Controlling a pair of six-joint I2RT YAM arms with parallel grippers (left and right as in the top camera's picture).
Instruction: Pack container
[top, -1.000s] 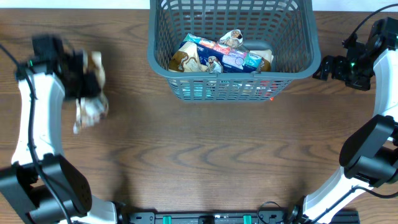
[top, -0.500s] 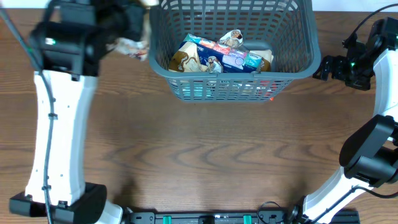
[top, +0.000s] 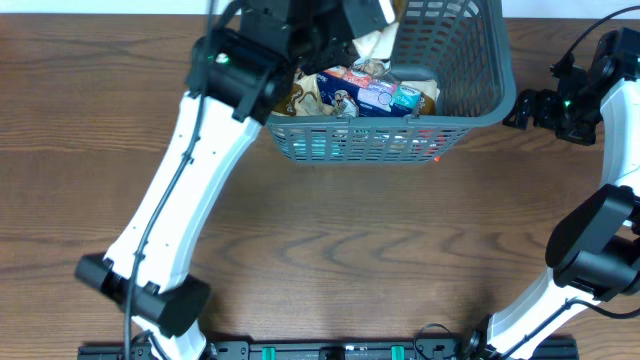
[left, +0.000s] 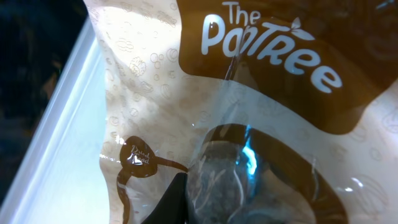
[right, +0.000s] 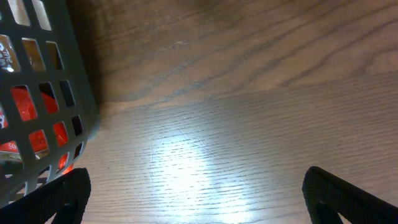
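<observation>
The container (top: 480, 112) is a dark grey lattice basket at the back centre of the table, with several snack packets (top: 360, 92) inside. My left gripper (top: 348, 20) is over the basket's left rear part, shut on a beige and brown snack packet (top: 378, 42). That packet, printed "The Pantree", fills the left wrist view (left: 186, 112) and hides the jaws. My right gripper (top: 522, 110) is open and empty just right of the basket, low over the table (right: 199, 199). The basket's wall (right: 43, 93) shows at the left of the right wrist view.
The brown wooden table (top: 330, 250) stretches in front of the basket. Red packets (right: 25, 106) show through the basket's slots. The left arm (top: 190, 170) crosses the table's left half diagonally. The right arm stands at the right edge.
My left arm has swung from the table's left side rightwards, carrying the packet from beside the basket's left rim to above its inside. The right arm has not moved.
</observation>
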